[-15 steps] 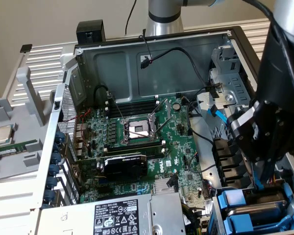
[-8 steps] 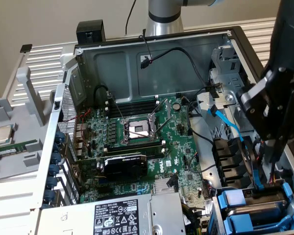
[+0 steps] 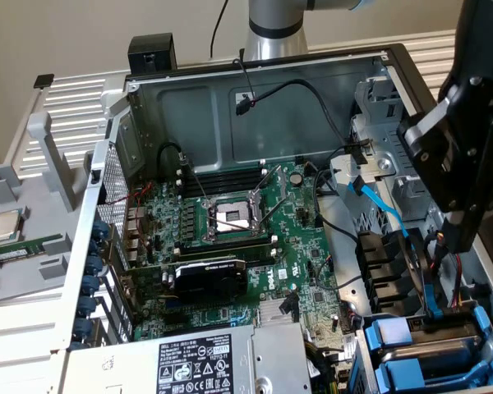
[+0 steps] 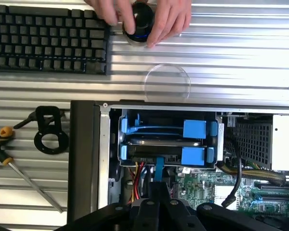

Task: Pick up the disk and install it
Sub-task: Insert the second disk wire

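In the exterior view, an open computer case (image 3: 255,74) is lying on a slatted table, its motherboard (image 3: 246,238) facing up. The black gripper (image 3: 460,148) is hanging over the drive cage (image 3: 431,345) at the exterior view's lower right corner, where blue-framed drives are sitting stacked; a blue cable (image 3: 386,217) is running down toward them. A loose processor chip (image 3: 4,226) is lying well apart on the exterior view's left. In the wrist view, the camera is looking down on the cage, with the disk (image 4: 164,141) sitting between its two blue carrier frames (image 4: 195,129). The gripper's fingers are closed, holding nothing. A person's hands (image 4: 154,17) are working a black knob beyond the case, near a keyboard (image 4: 48,38); a screwdriver (image 4: 9,149) is lying beside the case. One likely risk: closed fingers descending could snag the blue cable or strike the disk's frame.
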`<state>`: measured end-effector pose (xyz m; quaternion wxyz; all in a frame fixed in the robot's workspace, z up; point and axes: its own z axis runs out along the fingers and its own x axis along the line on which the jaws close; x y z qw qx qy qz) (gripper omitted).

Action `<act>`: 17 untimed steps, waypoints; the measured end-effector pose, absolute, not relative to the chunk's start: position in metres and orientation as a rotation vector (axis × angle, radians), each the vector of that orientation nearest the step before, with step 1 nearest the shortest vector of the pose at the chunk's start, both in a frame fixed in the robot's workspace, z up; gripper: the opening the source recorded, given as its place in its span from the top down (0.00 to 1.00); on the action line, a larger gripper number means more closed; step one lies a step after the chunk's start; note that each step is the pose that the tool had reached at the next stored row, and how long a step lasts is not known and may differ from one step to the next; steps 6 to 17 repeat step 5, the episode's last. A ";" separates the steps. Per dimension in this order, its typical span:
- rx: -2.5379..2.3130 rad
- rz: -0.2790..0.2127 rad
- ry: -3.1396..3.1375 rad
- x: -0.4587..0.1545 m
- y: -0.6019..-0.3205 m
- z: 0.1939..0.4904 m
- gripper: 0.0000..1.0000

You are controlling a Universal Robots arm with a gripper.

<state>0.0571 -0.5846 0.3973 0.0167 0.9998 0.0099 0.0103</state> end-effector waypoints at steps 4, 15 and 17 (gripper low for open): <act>3.108 0.032 0.031 0.057 -0.585 0.397 0.89; 3.108 0.032 0.031 0.057 -0.585 0.397 0.89; 3.108 0.032 0.031 0.057 -0.585 0.397 0.89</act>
